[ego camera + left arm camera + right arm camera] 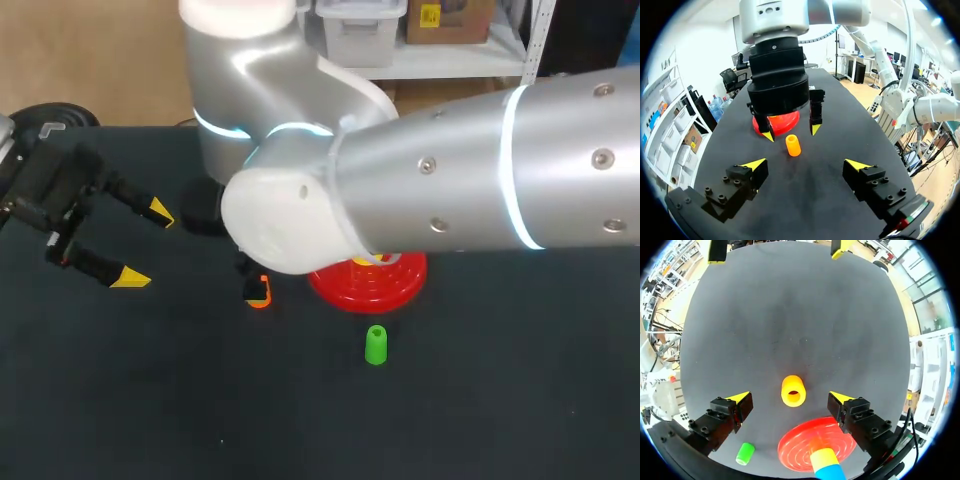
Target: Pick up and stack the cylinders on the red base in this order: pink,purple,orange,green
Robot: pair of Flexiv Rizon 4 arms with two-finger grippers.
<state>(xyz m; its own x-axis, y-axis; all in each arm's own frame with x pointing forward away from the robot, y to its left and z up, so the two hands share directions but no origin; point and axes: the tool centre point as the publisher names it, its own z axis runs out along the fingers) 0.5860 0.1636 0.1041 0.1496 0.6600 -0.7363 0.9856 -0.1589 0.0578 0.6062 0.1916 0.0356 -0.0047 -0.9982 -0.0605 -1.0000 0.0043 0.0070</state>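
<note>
- Orange cylinder (792, 390) stands upright on the table (480, 400), bore upward, just beside the red base (800, 450). The green cylinder (375, 345) is near the base, apart from both.
- Right gripper (790, 399) hangs above the orange cylinder, jaws spread wide to either side, neither finger touching.
- Left gripper (145, 245) is well apart, jaws spread, holding nothing.
- Assessment: the cylinder looks small, light, rigid and smooth. The curved wall may slip or tip, so grip across the diameter at mid-height, keeping the bore vertical.

Orange cylinder (793, 390) between spread jaws, seemingly untouched; red base (795, 447) near.
</note>
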